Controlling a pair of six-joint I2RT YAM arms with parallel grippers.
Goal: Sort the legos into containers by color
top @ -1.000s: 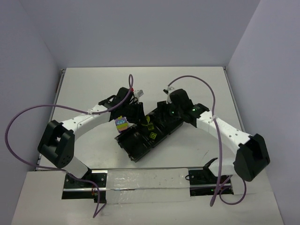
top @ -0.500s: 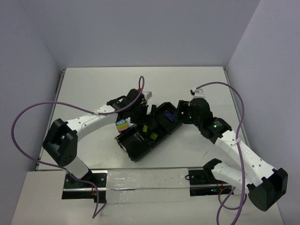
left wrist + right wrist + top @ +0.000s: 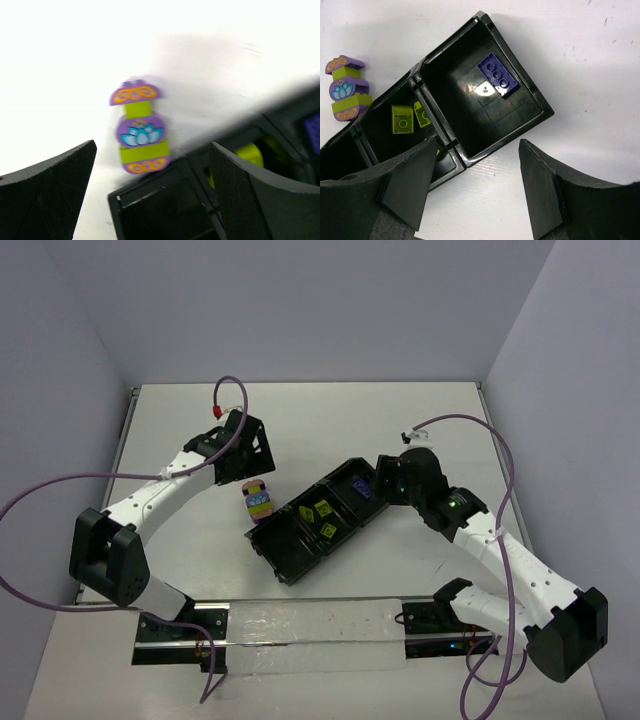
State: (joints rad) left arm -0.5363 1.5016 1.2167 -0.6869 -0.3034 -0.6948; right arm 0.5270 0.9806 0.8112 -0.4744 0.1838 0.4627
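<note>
Since half a second ago, the left arm is sitting farther back and to the left, its claw no longer crowding the tray. The right arm is holding almost the same pose.

On the white tabletop, the long black tray is lying at an angle between the two arms.

The left claw is hanging above the tabletop with its fingers spread wide, gripping and touching nothing. The right claw is hovering over the far end of the tray, its fingers standing apart around empty air.

The multicoloured stacked block, with purple and yellow-green layers, is resting on the tabletop just beside the tray's left rim, between the left claw and the tray. I cannot tell whether it is touching the rim.

Yellow-green bricks are lying in the middle compartment. One purple brick is lying in the end compartment under the right claw.
</note>
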